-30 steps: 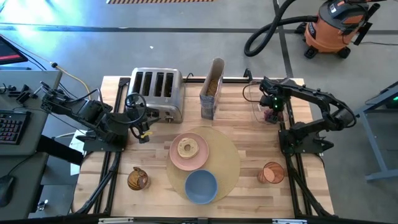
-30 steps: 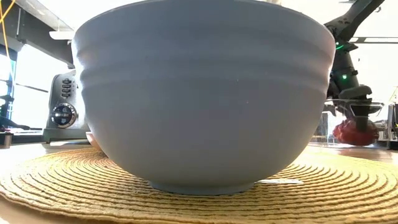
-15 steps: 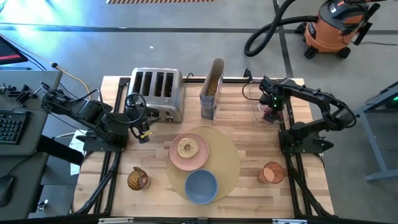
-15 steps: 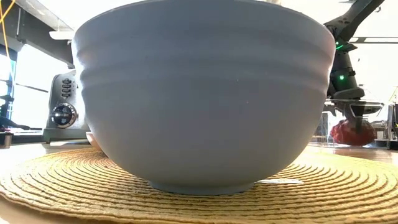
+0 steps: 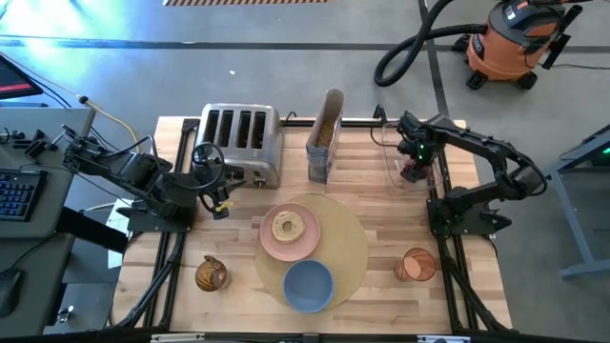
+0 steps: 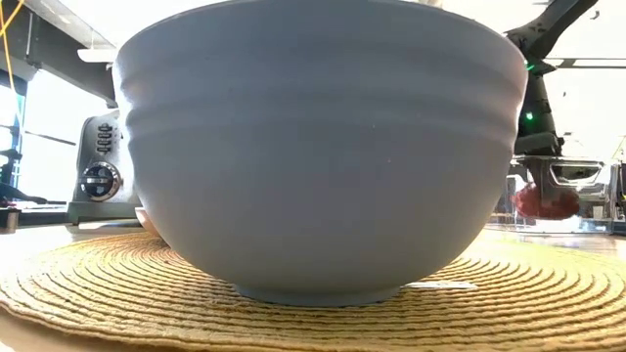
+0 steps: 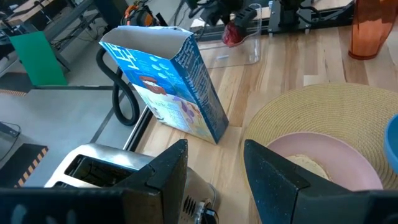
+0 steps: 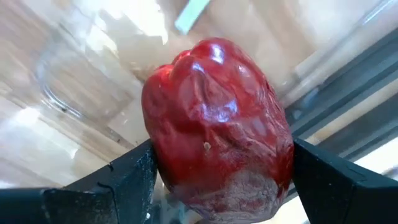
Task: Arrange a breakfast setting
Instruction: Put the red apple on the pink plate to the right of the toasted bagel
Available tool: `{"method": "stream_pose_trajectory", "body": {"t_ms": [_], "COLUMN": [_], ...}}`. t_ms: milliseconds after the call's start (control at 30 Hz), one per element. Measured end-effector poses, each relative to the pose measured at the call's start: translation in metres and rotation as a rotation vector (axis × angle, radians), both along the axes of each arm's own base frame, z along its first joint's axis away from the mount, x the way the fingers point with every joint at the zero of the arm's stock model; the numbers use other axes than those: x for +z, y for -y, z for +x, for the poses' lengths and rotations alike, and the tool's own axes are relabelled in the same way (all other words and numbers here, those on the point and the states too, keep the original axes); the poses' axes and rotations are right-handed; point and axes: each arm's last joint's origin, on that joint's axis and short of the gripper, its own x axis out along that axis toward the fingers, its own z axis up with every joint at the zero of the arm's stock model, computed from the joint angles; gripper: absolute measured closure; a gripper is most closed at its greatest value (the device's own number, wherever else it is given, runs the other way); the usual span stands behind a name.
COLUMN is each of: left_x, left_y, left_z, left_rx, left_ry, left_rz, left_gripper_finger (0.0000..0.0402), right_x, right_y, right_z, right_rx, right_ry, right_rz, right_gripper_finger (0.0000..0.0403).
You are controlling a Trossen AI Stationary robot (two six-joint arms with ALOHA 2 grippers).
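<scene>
On the placemat (image 5: 351, 250) sit plate (image 5: 289, 232) and bowl (image 5: 308, 285); toaster (image 5: 240, 141) lies behind, left.

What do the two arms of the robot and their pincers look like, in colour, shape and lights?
Both arms are dark, nearly black, built of jointed segments. The left pincer has two broad, flat, matte black fingers with a finely speckled surface. The right pincer has the same dark, angular fingers. Small green lights glow on the right arm near its wrist.
</scene>
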Motion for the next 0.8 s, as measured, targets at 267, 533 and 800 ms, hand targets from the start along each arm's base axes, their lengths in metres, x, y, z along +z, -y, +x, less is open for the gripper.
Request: {"method": "stream_pose_trajectory", "body": {"t_ms": [267, 533, 800], "left_x": [0.000, 0.000, 0.000], "left_y": [0.000, 0.000, 0.000], "left_z": [0.000, 0.000, 0.000], "left_rx": [0.000, 0.000, 0.000], "left_ry": [0.000, 0.000, 0.000], "left_rz": [0.000, 0.000, 0.000], "left_gripper_finger": [0.0252, 0.0252, 0.0252], "right_x": [0.038, 0.087, 0.122], "right_y": [0.011, 0.013, 0.000], "right_z": [0.008, 0.015, 0.035], "right_rx": [-0.010, -0.002, 0.023], "right_ry": [0.032, 0.058, 0.178], "right_rz": [-0.043, -0.070, -0.073], "right_gripper_finger": [0.0107, 0.0107, 0.0107]}}
